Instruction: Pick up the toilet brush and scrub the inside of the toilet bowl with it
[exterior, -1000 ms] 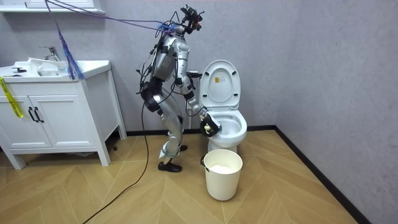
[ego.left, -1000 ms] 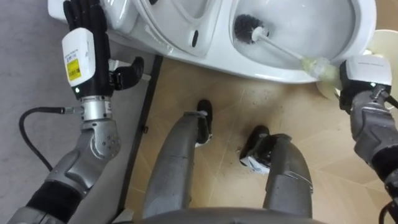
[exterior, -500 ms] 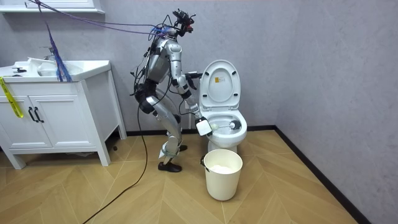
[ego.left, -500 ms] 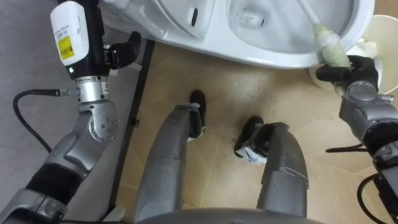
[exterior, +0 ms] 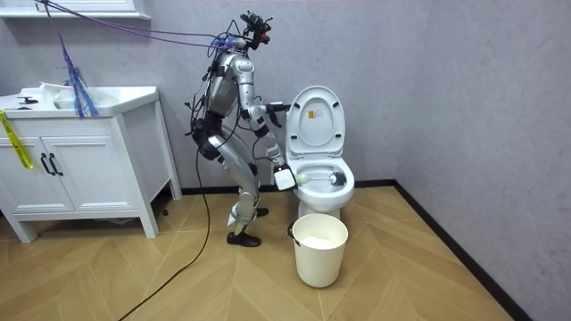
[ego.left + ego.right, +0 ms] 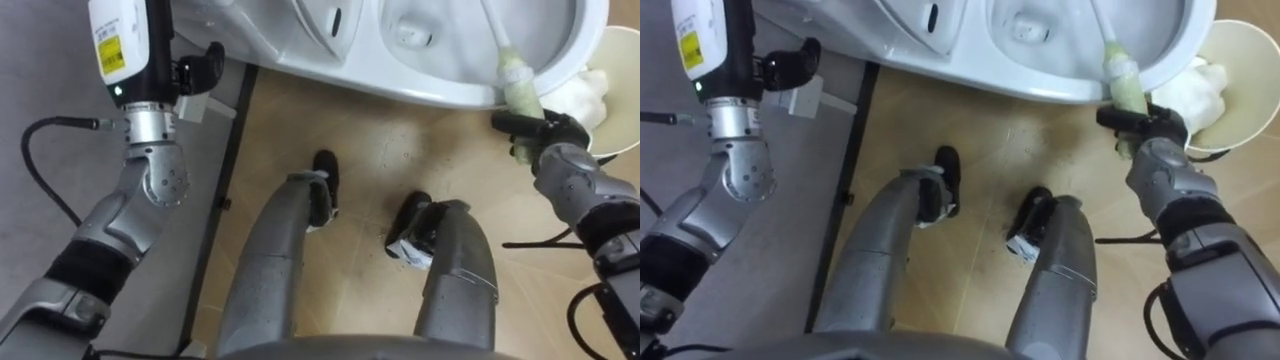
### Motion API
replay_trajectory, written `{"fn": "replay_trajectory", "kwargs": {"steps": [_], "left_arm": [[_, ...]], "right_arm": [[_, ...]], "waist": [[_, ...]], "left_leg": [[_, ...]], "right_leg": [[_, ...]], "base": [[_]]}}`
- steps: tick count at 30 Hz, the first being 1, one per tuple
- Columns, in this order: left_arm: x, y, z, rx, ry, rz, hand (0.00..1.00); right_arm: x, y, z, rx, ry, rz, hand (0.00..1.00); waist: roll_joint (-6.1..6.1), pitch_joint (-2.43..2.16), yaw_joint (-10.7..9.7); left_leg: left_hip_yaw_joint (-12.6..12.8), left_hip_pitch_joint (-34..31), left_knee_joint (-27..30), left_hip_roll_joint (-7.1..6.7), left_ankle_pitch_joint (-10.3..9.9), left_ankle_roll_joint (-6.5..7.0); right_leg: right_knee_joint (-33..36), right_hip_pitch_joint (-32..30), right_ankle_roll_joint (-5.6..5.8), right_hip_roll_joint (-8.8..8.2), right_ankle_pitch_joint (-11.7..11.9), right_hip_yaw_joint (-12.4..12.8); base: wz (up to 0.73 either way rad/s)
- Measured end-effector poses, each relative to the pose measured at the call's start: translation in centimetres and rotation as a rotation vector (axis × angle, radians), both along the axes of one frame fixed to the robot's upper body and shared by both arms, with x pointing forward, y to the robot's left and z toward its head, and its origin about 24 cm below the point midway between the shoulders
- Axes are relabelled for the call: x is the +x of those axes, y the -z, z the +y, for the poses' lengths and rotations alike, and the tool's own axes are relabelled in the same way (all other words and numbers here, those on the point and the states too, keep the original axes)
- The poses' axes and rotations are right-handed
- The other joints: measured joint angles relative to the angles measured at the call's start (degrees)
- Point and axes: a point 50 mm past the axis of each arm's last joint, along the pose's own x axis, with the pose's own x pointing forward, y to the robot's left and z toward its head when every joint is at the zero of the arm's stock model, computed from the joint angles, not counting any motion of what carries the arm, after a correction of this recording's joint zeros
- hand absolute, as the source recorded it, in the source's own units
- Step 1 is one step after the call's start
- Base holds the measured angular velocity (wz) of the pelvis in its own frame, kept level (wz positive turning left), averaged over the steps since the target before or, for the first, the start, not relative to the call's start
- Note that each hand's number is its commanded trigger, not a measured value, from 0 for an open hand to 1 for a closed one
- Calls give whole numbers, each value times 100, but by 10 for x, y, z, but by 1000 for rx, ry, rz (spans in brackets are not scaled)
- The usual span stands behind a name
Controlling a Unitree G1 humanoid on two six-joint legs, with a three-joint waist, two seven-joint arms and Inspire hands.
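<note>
Toilet brush point(image 6: 517, 82), upper right of the left eye view: its pale green grip rests against the rim of the toilet point(image 6: 420, 92), and its white shaft slants up over the rim into the bowl, where the bristle end passes out of the frame's top edge. Right hand point(image 6: 545, 133), just below the rim, has its dark fingers clamped round the lower end of the grip. At the right edge, beside that hand, stands a cream bucket point(image 6: 622, 60) holding crumpled white paper point(image 6: 585, 92). Left hand point(image 6: 135, 55), upper left of the frame, is raised beside the back part of the toilet; its fingers run off the top edge, so whether they are apart or together cannot be told. In the room view the robot stands bent forward at the side of the toilet on a wooden floor point(image 5: 268, 285), the lid point(image 5: 314, 116) upright, the bucket in front of the bowl, and a white vanity cabinet point(image 5: 80, 160) well apart at the room view's left.
</note>
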Motion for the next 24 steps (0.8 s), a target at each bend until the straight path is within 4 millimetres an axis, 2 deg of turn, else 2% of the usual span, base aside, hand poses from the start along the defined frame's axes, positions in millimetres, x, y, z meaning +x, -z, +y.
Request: {"fn": "replay_trajectory", "kwargs": {"steps": [5,11,14,16,17,18,19,20,22,24], "left_arm": [[-11,18,3,4,-6,110,0],[-33,48,13,-7,-44,269,0],[-47,61,22,-35,-90,338,0],[-66,80,26,-72,-120,432,0],[-71,85,26,-84,-125,453,0],[-83,93,27,-103,-142,496,0],[-98,102,29,-123,-169,539,0],[-105,105,31,-142,-185,560,0],[-141,121,40,-220,-269,654,0],[-164,128,46,-288,-337,707,0]], "right_arm": [[-10,7,-6,-107,-50,58,100],[-35,25,-12,-172,-83,139,100],[-47,35,-7,-225,-127,165,100],[-69,49,-5,-257,-158,215,100],[-76,53,-4,-257,-162,226,100],[-92,61,-1,-256,-178,251,100],[-109,66,1,-254,-192,258,100],[-115,67,3,-249,-191,247,100],[-140,70,8,-227,-169,196,100],[-159,68,7,-218,-140,169,100]], "waist": [[10,-1,-6],[-3,-6,-5],[-41,-33,-8],[-160,-129,-50],[-184,-159,-64],[-253,-232,-100],[-291,-265,-152],[-311,-284,-162],[-427,-352,-243],[-488,-384,-252]], "left_leg": [[80,611,-238,-15,-32,59],[105,1478,-694,-54,-75,-5],[105,1862,-892,-7,-108,-61],[103,2352,-1192,-71,-96,-93],[99,2493,-1265,-84,-96,-94],[80,2772,-1407,-96,-102,-106],[43,3087,-1564,-99,-124,-143],[24,3226,-1628,-97,-134,-157],[-9,3859,-1926,-89,-187,-222],[-44,4241,-2047,-72,-265,-259]], "right_leg": [[-268,585,60,-5,23,-15],[-779,1436,110,95,41,-26],[-1110,1873,119,199,79,-63],[-1400,2374,155,213,75,-126],[-1502,2538,171,225,75,-154],[-1733,2871,217,272,87,-203],[-2004,3264,256,333,105,-280],[-2150,3447,280,377,121,-303],[-2677,4165,340,509,209,-377],[-3032,4635,375,602,258,-455]], "base": [[-2],[0],[-6],[8],[15],[16],[15],[9],[0],[4]]}}
